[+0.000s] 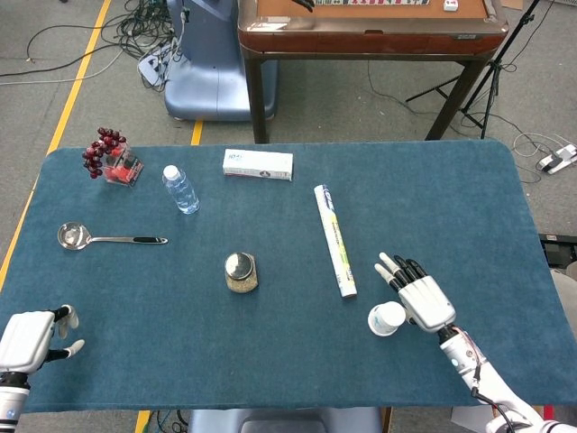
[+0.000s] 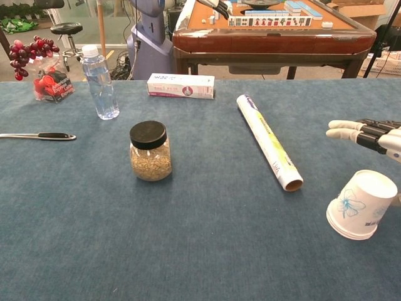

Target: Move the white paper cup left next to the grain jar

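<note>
Blue felt covers the desk (image 1: pixel 469 207), and on it stand or lie eight things, one of each. Taking the grain jar (image 1: pixel 241 271) as the landmark: this single jar with a black lid stands upright near the middle of the desk. One white paper cup (image 1: pixel 386 318) sits well to the right of the jar and nearer the front edge, upside down, its blue-printed side showing in the chest view (image 2: pixel 361 204). One rolled tube of wrap (image 1: pixel 334 240) lies between the jar and the cup, its long axis running front to back. One white flat box (image 1: pixel 258 163) lies behind the jar. One water bottle (image 1: pixel 180 189) stands behind the jar and to its left. One metal ladle (image 1: pixel 108 238) lies further left of the jar, handle pointing towards it. One bunch of dark grapes on a red packet (image 1: pixel 110 157) sits at the far left corner, well apart from the jar.

The right robot hand (image 1: pixel 419 293) lies against the right side of the cup, fingers stretched out and apart above it, not wrapped around it. The left robot hand (image 1: pixel 32 338) rests at the near left corner, far from the jar, holding nothing, its fingers partly curled; I cannot tell how far.
</note>
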You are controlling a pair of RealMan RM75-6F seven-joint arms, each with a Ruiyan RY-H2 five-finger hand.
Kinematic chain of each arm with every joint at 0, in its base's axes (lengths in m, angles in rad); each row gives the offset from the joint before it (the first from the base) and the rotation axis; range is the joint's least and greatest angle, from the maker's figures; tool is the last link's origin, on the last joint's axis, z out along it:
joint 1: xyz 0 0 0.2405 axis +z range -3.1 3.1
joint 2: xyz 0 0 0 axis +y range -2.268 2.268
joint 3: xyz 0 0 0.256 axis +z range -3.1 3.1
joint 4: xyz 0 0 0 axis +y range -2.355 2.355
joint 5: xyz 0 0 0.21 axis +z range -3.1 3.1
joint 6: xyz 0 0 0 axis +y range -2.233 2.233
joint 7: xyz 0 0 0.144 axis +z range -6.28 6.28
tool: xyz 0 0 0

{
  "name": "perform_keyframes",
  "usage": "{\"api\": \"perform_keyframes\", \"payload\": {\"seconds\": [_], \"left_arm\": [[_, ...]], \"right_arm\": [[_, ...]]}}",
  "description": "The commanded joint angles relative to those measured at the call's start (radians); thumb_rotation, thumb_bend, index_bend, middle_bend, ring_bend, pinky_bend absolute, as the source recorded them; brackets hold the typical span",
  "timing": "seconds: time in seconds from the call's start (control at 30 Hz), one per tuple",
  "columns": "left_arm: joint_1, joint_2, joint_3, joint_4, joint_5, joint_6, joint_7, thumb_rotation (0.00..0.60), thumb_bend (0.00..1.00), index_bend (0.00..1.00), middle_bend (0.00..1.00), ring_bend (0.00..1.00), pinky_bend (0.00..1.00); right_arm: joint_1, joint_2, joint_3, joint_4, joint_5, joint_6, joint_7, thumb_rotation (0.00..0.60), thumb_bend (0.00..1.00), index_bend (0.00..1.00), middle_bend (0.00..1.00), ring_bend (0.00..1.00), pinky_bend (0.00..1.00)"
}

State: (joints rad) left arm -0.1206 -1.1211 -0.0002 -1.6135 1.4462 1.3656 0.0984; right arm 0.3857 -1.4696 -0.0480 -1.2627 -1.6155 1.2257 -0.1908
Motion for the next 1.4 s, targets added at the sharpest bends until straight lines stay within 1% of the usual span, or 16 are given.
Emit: {"api": "perform_keyframes", "payload": {"seconds": [0.03, 0.27, 0.6, 0.93, 1.03, 1.2, 1.4], "left_arm": [[0.000, 0.001, 0.000, 0.000, 0.001, 0.001, -0.001, 0.600, 0.09, 0.58, 0.67, 0.65, 0.83], [0.001, 0.003, -0.001, 0.000, 0.000, 0.001, -0.007, 0.600, 0.09, 0.58, 0.67, 0.65, 0.83], [0.002, 0.008, -0.004, 0.001, -0.004, 0.003, -0.018, 0.600, 0.09, 0.58, 0.67, 0.65, 0.83], [0.002, 0.010, -0.006, 0.004, -0.010, 0.000, -0.025, 0.600, 0.09, 0.58, 0.67, 0.65, 0.83], [0.002, 0.010, -0.006, 0.005, -0.010, 0.000, -0.026, 0.600, 0.09, 0.58, 0.67, 0.65, 0.83], [0.002, 0.009, -0.006, 0.006, -0.011, -0.001, -0.022, 0.600, 0.09, 0.58, 0.67, 0.65, 0.83], [-0.001, 0.003, -0.003, 0.004, -0.007, -0.003, -0.007, 0.600, 0.09, 0.58, 0.67, 0.65, 0.83]], "right_arm": [[0.006, -0.009, 0.001, -0.010, -0.006, -0.005, -0.011, 0.600, 0.00, 0.00, 0.00, 0.00, 0.15], [0.025, -0.039, 0.011, -0.029, -0.011, -0.028, -0.043, 0.600, 0.00, 0.00, 0.00, 0.00, 0.15], [0.064, -0.094, 0.039, -0.039, 0.010, -0.078, -0.074, 0.600, 0.00, 0.00, 0.00, 0.00, 0.15], [0.091, -0.128, 0.052, -0.065, 0.013, -0.097, -0.098, 0.600, 0.00, 0.00, 0.00, 0.00, 0.15], [0.088, -0.112, 0.053, -0.080, 0.012, -0.087, -0.118, 0.600, 0.00, 0.00, 0.00, 0.00, 0.15], [0.068, -0.042, 0.044, -0.138, 0.005, -0.049, -0.145, 0.600, 0.00, 0.00, 0.00, 0.00, 0.15], [0.049, 0.067, 0.002, -0.234, -0.033, -0.029, -0.168, 0.600, 0.00, 0.00, 0.00, 0.00, 0.15]]}}
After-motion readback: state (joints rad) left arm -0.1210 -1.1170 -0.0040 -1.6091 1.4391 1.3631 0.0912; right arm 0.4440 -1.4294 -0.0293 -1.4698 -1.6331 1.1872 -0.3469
